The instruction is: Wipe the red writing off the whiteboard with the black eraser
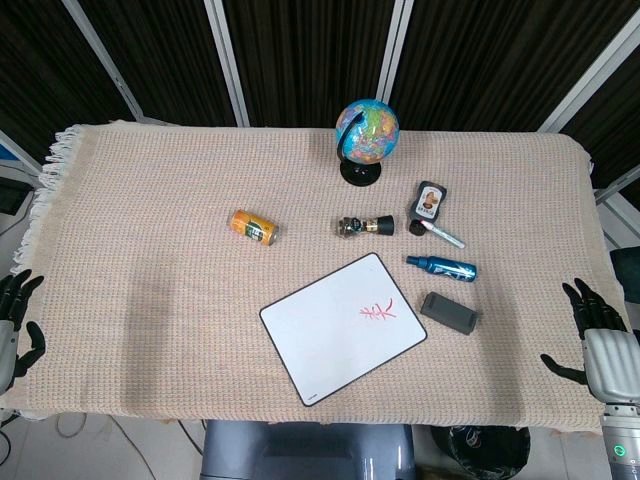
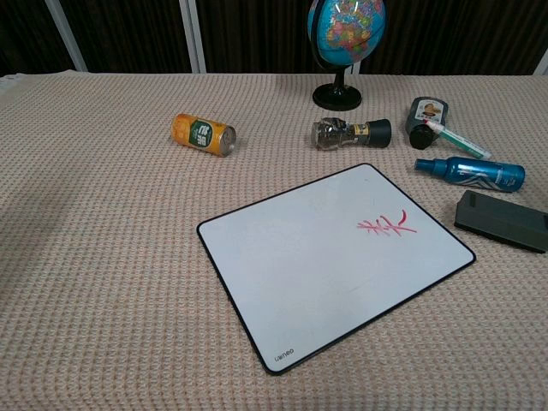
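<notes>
In the head view the left hand (image 1: 18,322) sits at the lower left edge of the frame, dark fingers spread and pointing up, holding nothing. The right hand (image 1: 596,338) sits at the lower right edge, fingers likewise apart and raised, thumb jutting inward, its pale wrist below. The chest view shows neither hand.

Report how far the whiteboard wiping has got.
Nothing looks done: the red writing is whole on the whiteboard. Nothing is in hand either: the black eraser lies untouched on the cloth to the board's right, while the left robot hand and right robot hand sit open at the table's edges. Left: pick up the eraser and wipe the marks.
</notes>
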Controlling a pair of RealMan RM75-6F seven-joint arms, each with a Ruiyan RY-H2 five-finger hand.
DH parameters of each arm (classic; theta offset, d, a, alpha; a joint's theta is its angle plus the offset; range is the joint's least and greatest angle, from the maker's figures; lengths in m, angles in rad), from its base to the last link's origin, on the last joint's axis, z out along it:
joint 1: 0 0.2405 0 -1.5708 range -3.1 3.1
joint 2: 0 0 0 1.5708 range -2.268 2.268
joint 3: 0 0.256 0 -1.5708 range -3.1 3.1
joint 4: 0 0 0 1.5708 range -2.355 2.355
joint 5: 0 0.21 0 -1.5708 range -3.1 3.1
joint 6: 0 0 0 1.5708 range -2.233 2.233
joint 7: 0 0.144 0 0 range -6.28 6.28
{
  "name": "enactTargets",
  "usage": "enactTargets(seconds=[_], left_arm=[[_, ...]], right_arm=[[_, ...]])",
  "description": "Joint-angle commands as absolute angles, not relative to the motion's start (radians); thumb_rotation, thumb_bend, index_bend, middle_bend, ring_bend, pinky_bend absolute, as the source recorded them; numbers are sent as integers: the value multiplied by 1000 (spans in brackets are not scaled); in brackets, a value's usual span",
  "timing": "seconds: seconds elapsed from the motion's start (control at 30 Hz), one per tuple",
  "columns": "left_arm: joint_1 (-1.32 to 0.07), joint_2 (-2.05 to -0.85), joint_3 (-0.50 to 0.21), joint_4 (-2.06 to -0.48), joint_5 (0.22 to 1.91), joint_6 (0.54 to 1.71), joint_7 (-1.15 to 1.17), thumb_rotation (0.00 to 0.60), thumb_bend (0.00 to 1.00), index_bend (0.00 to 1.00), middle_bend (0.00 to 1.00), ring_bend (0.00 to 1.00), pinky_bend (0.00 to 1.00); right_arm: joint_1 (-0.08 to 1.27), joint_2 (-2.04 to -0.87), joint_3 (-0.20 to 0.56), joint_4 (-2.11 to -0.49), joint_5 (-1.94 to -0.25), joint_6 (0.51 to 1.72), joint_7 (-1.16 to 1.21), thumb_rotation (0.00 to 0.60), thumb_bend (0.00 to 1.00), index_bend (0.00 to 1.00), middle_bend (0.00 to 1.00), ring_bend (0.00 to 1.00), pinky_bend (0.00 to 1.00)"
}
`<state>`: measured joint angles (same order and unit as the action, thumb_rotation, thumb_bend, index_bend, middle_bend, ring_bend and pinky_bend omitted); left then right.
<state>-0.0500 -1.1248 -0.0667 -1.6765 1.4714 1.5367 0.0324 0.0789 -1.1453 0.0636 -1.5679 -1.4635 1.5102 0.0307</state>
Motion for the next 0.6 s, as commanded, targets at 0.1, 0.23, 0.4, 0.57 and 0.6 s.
enactTargets(seconds=[0.1,0.23,0.4,0.57,0.6], left_arm=[[-49,-1126,-65,-1676,1472,1537,35,600,740,117,45,0,0],[-47,-1124,-66,-1677,1471,1540,31,600,740,117,45,0,0],[-47,-1120,-64,-1687,1471,1535,12,600,740,117,45,0,0],[-48,-1118,-63,-1687,1472,1534,12,600,740,117,45,0,0],[-47,-1118,-63,-1687,1472,1534,12,600,740,117,45,0,0]], right_arm=[[80,-1142,63,-1573,-1463,1501,30,600,25,0,0,107,194],[80,-1142,66,-1576,-1461,1498,28,600,26,0,0,107,194],[78,-1141,70,-1581,-1458,1498,30,600,26,0,0,107,194],[76,-1139,72,-1587,-1454,1495,27,600,26,0,0,107,194],[77,-1138,73,-1590,-1456,1495,32,600,25,0,0,107,194]])
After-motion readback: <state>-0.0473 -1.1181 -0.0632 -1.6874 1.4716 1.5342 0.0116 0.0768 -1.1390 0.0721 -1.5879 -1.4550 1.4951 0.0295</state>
